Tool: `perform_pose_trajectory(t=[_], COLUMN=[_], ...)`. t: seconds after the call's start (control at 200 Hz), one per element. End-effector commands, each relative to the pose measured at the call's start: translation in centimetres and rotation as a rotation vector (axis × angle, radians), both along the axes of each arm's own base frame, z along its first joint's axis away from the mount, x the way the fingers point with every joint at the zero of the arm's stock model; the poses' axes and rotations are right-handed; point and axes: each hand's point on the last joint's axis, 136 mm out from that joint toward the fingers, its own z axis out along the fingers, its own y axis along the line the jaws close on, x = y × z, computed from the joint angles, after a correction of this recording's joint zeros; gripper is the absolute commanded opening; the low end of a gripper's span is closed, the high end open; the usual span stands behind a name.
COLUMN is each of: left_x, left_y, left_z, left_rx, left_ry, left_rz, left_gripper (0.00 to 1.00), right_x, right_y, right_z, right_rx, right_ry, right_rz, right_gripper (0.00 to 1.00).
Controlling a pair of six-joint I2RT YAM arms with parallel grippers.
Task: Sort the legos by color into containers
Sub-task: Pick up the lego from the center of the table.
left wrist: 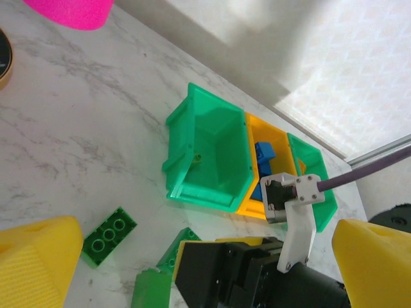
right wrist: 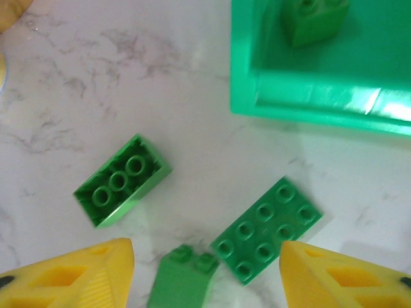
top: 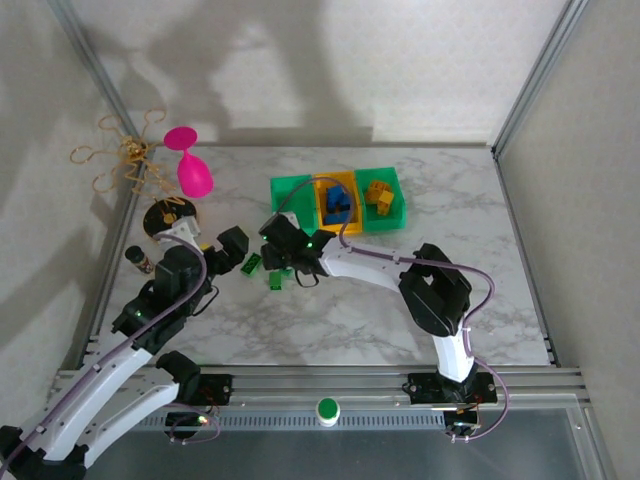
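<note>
Three containers stand in a row at the back: a green bin [top: 290,188], an orange-yellow one [top: 322,205] holding blue legos [top: 337,207], and a green one [top: 396,205] holding orange legos [top: 378,195]. My right gripper [right wrist: 205,256] is open just above the table in front of the left green bin [right wrist: 321,70], which holds one green brick [right wrist: 314,19]. A sloped green brick [right wrist: 183,285] and a flat green plate [right wrist: 266,230] lie between its fingers, untouched. An upturned green brick [right wrist: 121,181] lies to their left. My left gripper [left wrist: 205,256] is open, just to the left of the right one.
A pink goblet [top: 190,165] lies at the back left beside a gold wire ornament [top: 125,150], with a round dark dish [top: 168,215] and a small dark cylinder [top: 138,260] near the left wall. The metal frame rails edge the table on both sides.
</note>
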Motion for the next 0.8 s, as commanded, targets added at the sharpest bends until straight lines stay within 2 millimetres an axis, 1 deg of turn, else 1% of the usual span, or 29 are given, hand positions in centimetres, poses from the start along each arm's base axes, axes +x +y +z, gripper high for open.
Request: perform_pose_trajectory(t=[0.0,0.11,0.175,0.26,0.355,0.456,0.556,0.796], left_x=[-0.8,-1.3,-1.5,-1.7,-1.8,-1.9,-1.9,-2.1], left_y=[1.3,1.6,1.7,1.9,2.0,2.0,2.0,2.2], left_z=[-1.4,-1.4,-1.3,-1.2,-1.2,-1.3,-1.4,-1.1], left_rx=[0.016,0.013,0.009,0.006,0.001,0.000,-0.002,-0.001], left_ry=[0.043,0.046,0.043,0.039,0.039,0.040,0.042,0.035], left_rz=[0.042,0.048,0.049,0.052,0.055,0.055,0.055,0.057], left_gripper=[1.00,1.00,1.00,1.00,1.00,1.00,1.00,1.00], right_x=[-1.8,-3.2,-4.0,-4.3,-4.1,-4.1,-4.1,-3.6], right_y=[0.2,0.8,1.7,1.5,0.6,0.2,0.4,1.0], right_z=[-1.2,-2.6,-3.2,-4.0,-4.7,-5.5,-6.2,-6.5], right_rx=[0.009,0.014,0.026,-0.027,-0.081,-0.114,-0.128,-0.146], right_ry=[0.052,0.099,0.117,0.106,0.082,0.076,0.082,0.064], right_rz=[-0.082,-0.116,-0.104,-0.127,-0.155,-0.164,-0.154,-0.138], right_gripper=[0.63,0.63,0.63,0.63,0.63,0.62,0.58,0.46])
